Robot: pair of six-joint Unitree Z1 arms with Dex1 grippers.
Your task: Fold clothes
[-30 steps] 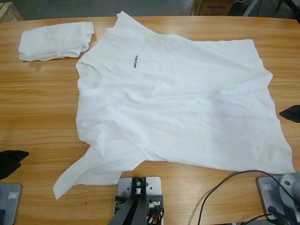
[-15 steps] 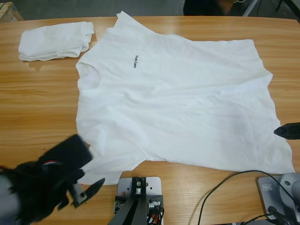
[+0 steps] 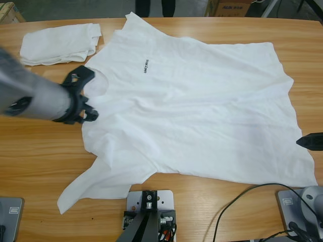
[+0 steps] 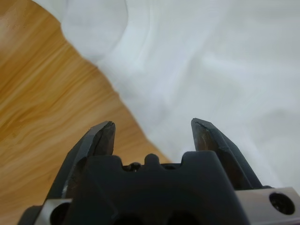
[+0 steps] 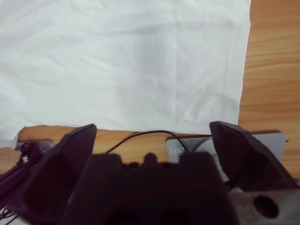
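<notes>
T-shirt [image 3: 192, 111] hem, perhaps, beyond right gripper [image 5: 152, 133].

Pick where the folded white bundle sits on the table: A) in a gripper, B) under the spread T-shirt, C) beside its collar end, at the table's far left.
C: the folded white bundle lies on bare wood beside the spread T-shirt, no gripper touching it.

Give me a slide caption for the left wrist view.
Open left gripper poised over the spread T-shirt's edge near the collar, wooden table alongside.
</notes>
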